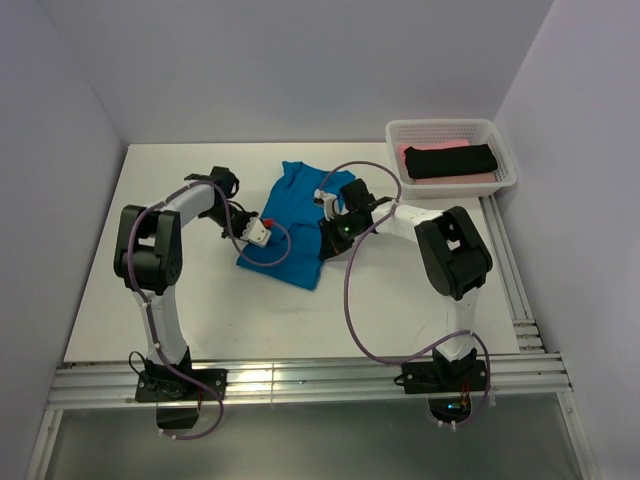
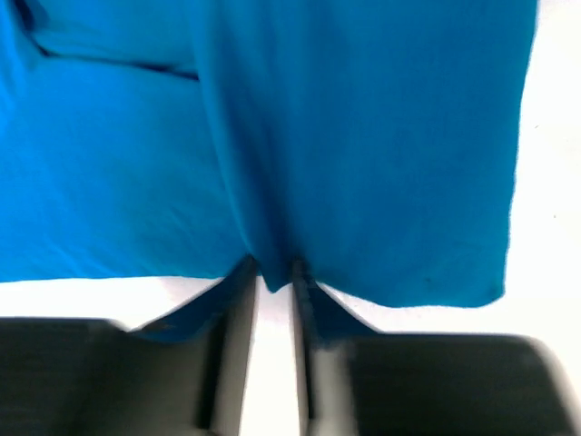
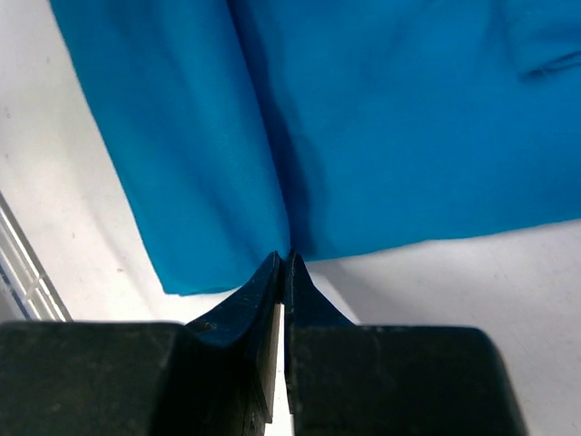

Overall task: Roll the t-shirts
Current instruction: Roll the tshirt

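A bright blue t-shirt (image 1: 296, 205) lies partly folded on the white table, between my two grippers. My left gripper (image 1: 262, 232) is at its left edge. In the left wrist view its jaws (image 2: 272, 265) stand a little apart, with a point of the blue t-shirt (image 2: 363, 136) hanging between the tips. My right gripper (image 1: 330, 235) is at the shirt's right edge. In the right wrist view it (image 3: 285, 257) is pinched shut on the hem of the blue t-shirt (image 3: 390, 118), and a crease runs up from the tips. A rolled black t-shirt (image 1: 450, 160) lies on a pink one (image 1: 470, 180) in the basket.
The white mesh basket (image 1: 440, 123) sits at the table's back right corner. Purple cables loop off both arms over the table (image 1: 260, 320). Metal rails (image 1: 300, 380) run along the near edge and the right side. Grey walls close in the back and both sides.
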Tool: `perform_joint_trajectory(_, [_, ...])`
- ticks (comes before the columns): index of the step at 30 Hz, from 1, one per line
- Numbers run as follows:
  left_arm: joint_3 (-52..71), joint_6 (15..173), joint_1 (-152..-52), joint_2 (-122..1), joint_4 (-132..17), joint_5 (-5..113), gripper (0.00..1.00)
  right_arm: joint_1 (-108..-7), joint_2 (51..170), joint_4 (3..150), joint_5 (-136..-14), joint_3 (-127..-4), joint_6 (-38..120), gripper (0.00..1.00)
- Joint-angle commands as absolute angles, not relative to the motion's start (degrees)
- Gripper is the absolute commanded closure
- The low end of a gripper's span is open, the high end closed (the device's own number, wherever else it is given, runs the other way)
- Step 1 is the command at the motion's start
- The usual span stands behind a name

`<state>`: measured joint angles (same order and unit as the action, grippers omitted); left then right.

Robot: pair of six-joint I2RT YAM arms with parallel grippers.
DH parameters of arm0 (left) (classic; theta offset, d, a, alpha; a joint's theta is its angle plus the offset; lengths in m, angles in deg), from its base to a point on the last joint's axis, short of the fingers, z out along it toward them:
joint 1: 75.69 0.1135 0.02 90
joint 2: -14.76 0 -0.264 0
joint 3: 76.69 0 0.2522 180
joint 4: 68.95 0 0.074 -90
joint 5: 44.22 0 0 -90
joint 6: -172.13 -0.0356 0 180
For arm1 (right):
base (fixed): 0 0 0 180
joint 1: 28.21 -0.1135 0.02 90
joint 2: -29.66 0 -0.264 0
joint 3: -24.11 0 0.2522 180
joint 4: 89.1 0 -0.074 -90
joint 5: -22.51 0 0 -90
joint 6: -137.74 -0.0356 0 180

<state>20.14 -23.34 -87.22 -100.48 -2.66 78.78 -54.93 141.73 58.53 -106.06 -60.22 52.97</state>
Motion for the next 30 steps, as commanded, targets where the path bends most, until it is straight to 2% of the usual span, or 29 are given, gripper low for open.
perform_joint_trajectory(1, [18.03, -22.82, -86.41, -98.10, -6.66, 77.34, 0.70, -54.49, 141.37, 58.50, -102.65, -62.08, 51.17, 0.93])
perform_joint_trajectory(3, [16.71, -22.29, -86.33, -96.96, -7.81, 77.34, 0.59, -54.40, 140.67, 58.86, -102.56, -61.64, 50.99, 0.92])
perform_joint_trajectory(8, [15.56, -21.76, -86.41, -95.19, -9.57, 78.04, 0.46, -54.40, 139.35, 58.77, -101.51, -61.28, 49.85, 0.84])
perform_joint_trajectory(9, [15.73, -21.41, -86.41, -94.76, -9.66, 78.30, 0.41, -54.40, 138.82, 58.60, -101.33, -61.28, 49.68, 0.82])
perform_joint_trajectory(15, [17.49, -19.48, -86.33, -92.03, -8.53, 80.23, 0.38, -54.40, 134.09, 60.17, -96.77, -59.45, 48.27, 0.68])
perform_joint_trajectory(17, [16.97, -18.86, -86.41, -89.76, -9.39, 80.94, 0.25, -54.40, 132.59, 61.75, -95.27, -58.65, 47.92, 0.67])
perform_joint_trajectory(20, [14.07, -16.49, -86.33, -86.33, -15.36, 79.63, 0.22, -54.40, 129.51, 63.69, -93.25, -56.98, 46.44, 0.67])
perform_joint_trajectory(23, [11.09, -14.56, -86.15, -83.43, -19.06, 78.31, 0.01, -54.49, 126.26, 65.97, -92.11, -54.43, 45.46, 0.65])
perform_joint_trajectory(30, [3.35, -2.96, -85.89, -75.34, -28.65, 76.37, 0.01, -54.84, 117.03, 72.73, -88.68, -45.65, 42.82, 0.64])
